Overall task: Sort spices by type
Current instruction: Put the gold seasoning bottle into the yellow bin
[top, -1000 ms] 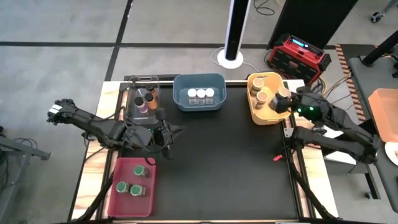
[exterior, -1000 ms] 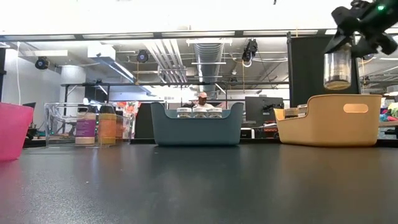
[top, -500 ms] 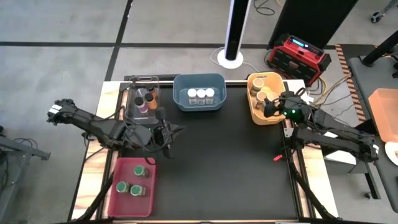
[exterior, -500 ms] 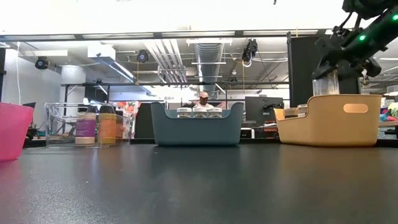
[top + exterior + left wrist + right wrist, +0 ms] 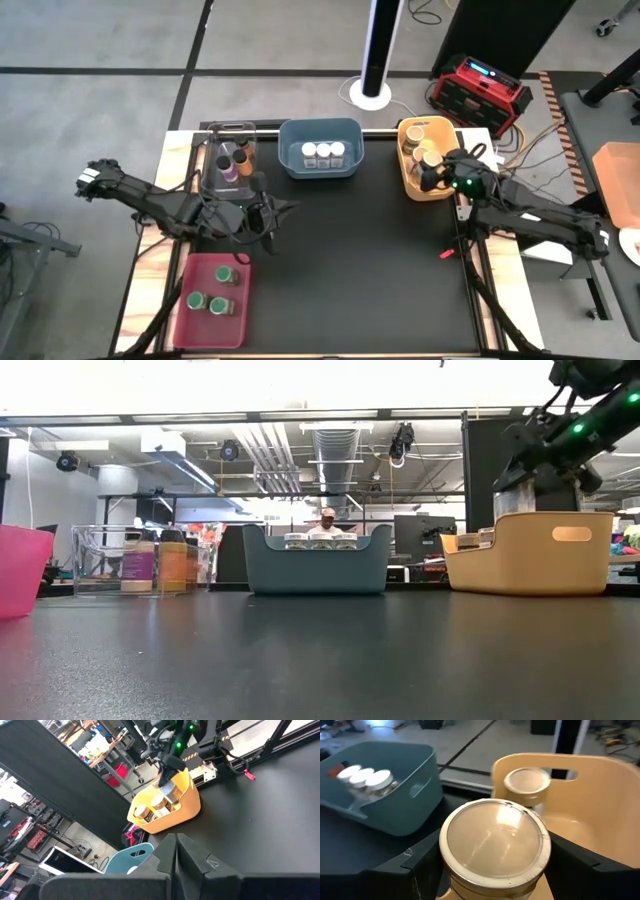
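My right gripper [image 5: 438, 172] is shut on a tan-lidded spice jar [image 5: 495, 837] and holds it low inside the yellow bin [image 5: 412, 185], next to other tan-lidded jars [image 5: 418, 148]. The bin wall hides the jar's lower part [image 5: 520, 500] in the low view. White-lidded jars [image 5: 322, 152] stand in the blue bin [image 5: 320, 128]. Green-lidded jars [image 5: 208, 300] sit in the red bin [image 5: 240, 330], and three jars [image 5: 236, 160] stand in the clear bin [image 5: 215, 150]. My left gripper [image 5: 272, 212] hangs shut over the table near the clear bin, holding nothing. My right gripper pinches the jar between its two fingers [image 5: 420, 865], one on each side of the body just under the lid [image 5: 470, 882]. The fingers slant down from the table's right side. The jar stands upright. Whether its base touches the bin's floor cannot be told.
A small red object [image 5: 446, 254] lies on the black mat near the right edge. The middle of the mat [image 5: 350, 260] is bare. A red box [image 5: 480, 90] and a white pole stand on the floor beyond the far edge.
My right gripper has gone down with the jar, from above the yellow bin's rim to inside the bin, and a little toward the near left. The jar has stayed upright in the hold.
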Tool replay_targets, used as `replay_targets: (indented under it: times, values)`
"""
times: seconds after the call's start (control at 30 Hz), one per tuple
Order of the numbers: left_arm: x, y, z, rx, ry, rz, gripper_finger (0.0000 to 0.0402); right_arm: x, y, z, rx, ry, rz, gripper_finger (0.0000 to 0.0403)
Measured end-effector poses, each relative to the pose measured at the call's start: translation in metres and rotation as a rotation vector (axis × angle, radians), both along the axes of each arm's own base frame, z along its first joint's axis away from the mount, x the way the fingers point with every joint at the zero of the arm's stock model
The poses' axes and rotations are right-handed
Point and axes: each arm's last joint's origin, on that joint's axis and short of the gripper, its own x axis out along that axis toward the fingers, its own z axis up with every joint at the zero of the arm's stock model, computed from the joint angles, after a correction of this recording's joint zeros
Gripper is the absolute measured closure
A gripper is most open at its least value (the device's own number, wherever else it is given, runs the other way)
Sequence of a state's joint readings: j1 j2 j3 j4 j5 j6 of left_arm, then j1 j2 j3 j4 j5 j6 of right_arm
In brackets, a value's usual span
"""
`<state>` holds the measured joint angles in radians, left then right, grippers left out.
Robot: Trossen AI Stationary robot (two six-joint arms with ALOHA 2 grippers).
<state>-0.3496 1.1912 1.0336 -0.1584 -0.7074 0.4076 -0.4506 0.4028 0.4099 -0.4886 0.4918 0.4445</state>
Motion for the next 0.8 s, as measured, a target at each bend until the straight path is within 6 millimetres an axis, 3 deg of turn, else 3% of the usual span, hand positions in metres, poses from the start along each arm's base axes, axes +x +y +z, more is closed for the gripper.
replay_targets:
  times: [0.43, 0.8]
  values:
    - [0.000, 0.000, -0.001, 0.005, 0.008, -0.001, 0.0402, 0.003, -0.001, -0.009, 0.058, 0.015, -0.034, 0.0134]
    - [0.000, 0.000, -0.001, 0.006, 0.008, -0.001, 0.0402, 0.000, -0.001, -0.037, 0.084, 0.058, -0.130, 0.0134]
